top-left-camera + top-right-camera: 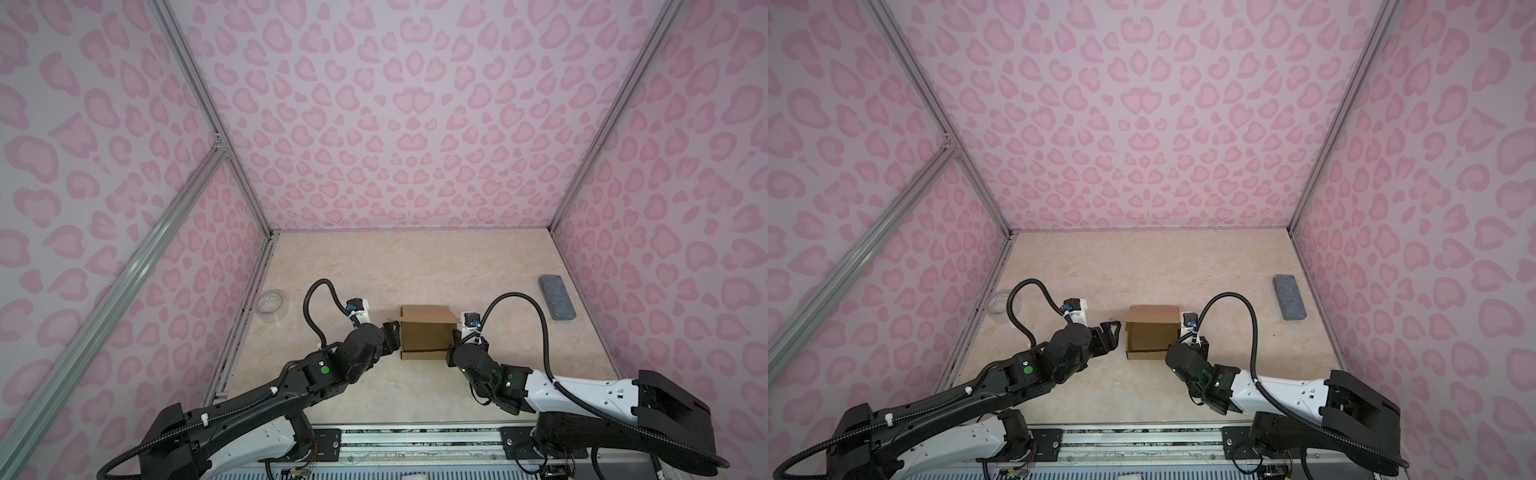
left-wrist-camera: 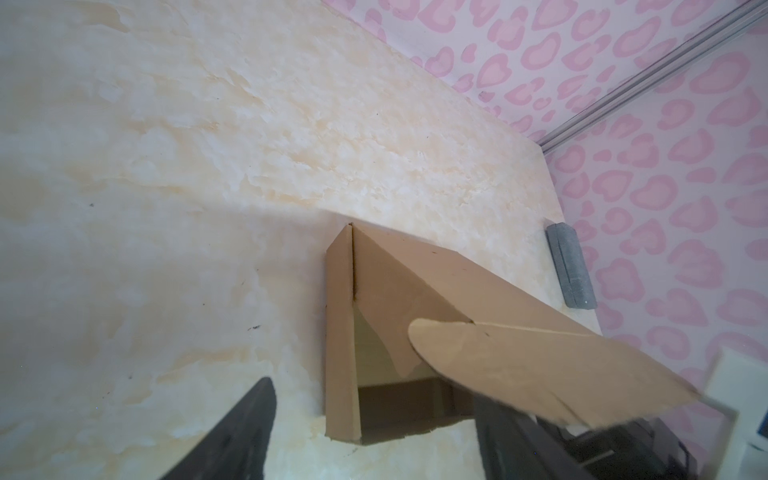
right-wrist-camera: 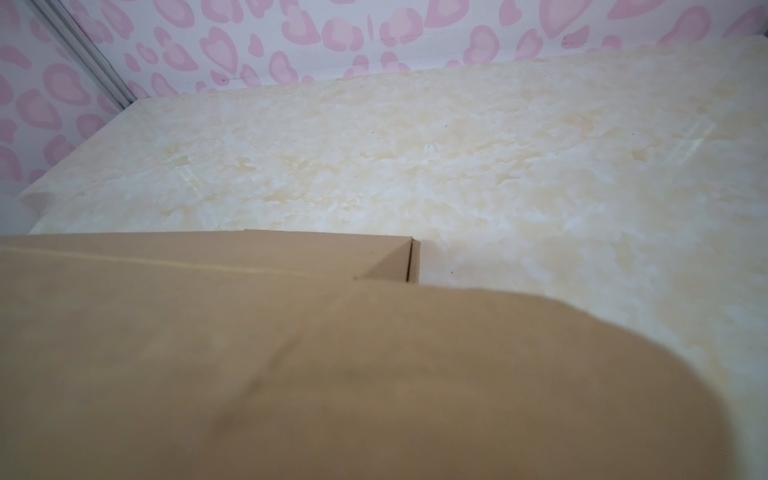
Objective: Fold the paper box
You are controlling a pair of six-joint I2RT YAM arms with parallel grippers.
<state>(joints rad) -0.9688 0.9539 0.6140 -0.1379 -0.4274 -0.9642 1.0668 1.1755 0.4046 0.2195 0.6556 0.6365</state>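
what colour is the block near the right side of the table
The block is grey, faintly speckled; it shows best in a top view.

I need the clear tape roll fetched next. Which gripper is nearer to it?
Left. The left gripper is at the paper box's left side, the side toward the tape roll. The right gripper is at the box's right side, farther off.
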